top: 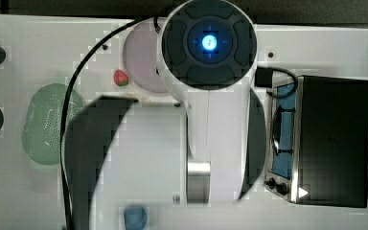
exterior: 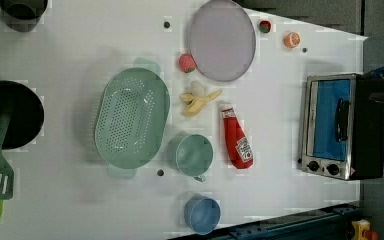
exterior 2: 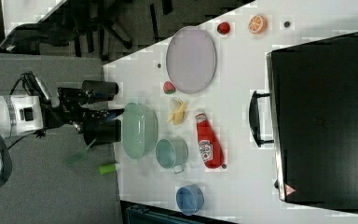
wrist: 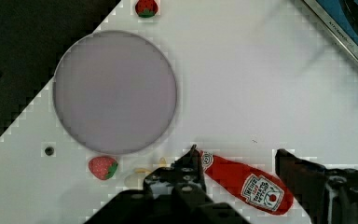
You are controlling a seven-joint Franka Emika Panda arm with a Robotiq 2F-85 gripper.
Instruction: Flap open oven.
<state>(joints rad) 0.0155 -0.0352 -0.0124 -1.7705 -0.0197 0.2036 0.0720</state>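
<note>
The oven (exterior: pixel 341 126) stands at the left view's right edge of the white table (exterior: pixel 80 200), with its blue glass door shut and the black bar handle (exterior: pixel 340 120) lying across the glass; two black knobs (exterior: pixel 323 168) sit on the silver frame beside the door. In the wrist view a corner of the oven door shows far from the jaws, with bare table between them. The gripper (wrist: pixel 237 156) hangs above the table with its jaws spread wide and nothing between them except the air; the ketchup bottle (wrist: pixel 244 183) lies on the table under the gap, reaching from one finger toward the other. Beyond the jaws, on the side away from the oven, lies the round lilac plate (wrist: pixel 115 92), and a strawberry (wrist: pixel 102 167) rests just beside the plate's rim, close to one finger. A second strawberry (wrist: pixel 146 7) lies past the plate, well apart from the jaws. In the top view the gripper (exterior 2: pixel 114 113) is seen over the table's middle, well away from the green colander (exterior 2: pixel 140 129). In the left view a peeled banana (exterior: pixel 199 100) lies between the plate and the ketchup bottle, a green cup (exterior: pixel 194 155) stands next to the colander, and a blue cup (exterior: pixel 202 214) stands near the table edge.
</note>
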